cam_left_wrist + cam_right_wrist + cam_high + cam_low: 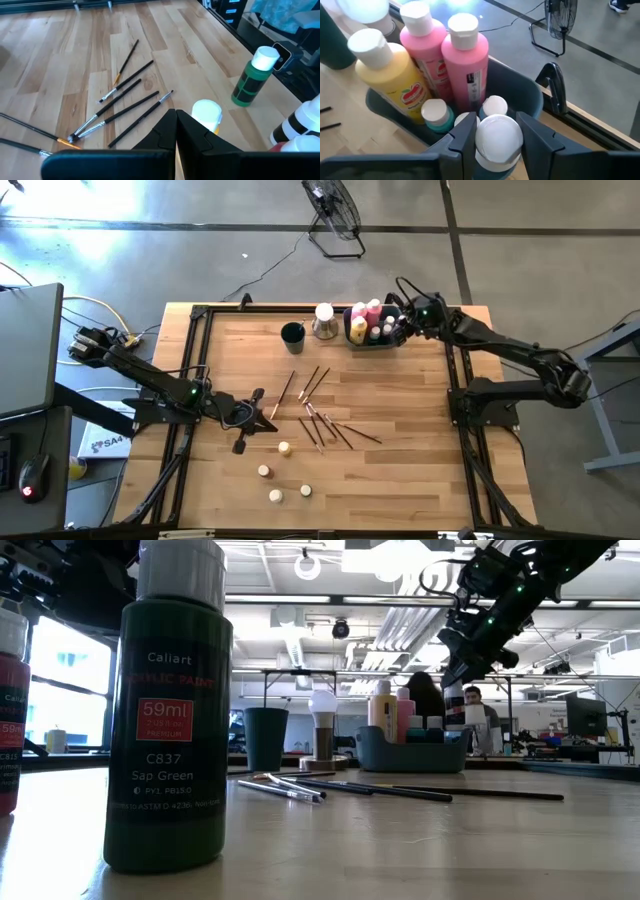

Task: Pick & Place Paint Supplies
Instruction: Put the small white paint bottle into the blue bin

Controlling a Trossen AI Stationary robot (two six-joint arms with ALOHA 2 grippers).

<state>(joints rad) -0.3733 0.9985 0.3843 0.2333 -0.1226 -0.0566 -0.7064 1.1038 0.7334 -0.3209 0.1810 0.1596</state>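
Right wrist view shows the right gripper (pixel 495 137) pinching a small white-capped bottle (pixel 497 137) between its two fingers. The bottle hangs right over the grey-blue bin (pixel 520 85), at its near corner. So the step in hand looks like dropping this bottle into the bin. Just ahead of the fingers, two pink bottles (pixel 467 65) and a yellow bottle (pixel 395 75) stand in the bin, with a teal bottle (pixel 437 115) and more white caps close under the hand. The bin is getting full, so the next move calls for finding a free spot, going down gently and then letting go. A bump could knock the tall bottles over.

The left gripper (pixel 176 127) waits low over the table with its fingers pressed together and nothing in them. Just in front of it sits a cream-capped pot (pixel 206 114), and the thin brushes (pixel 127 100) lie spread out beyond it. A green bottle (pixel 252 77) stands off to one side. Those things are not in the bin yet.
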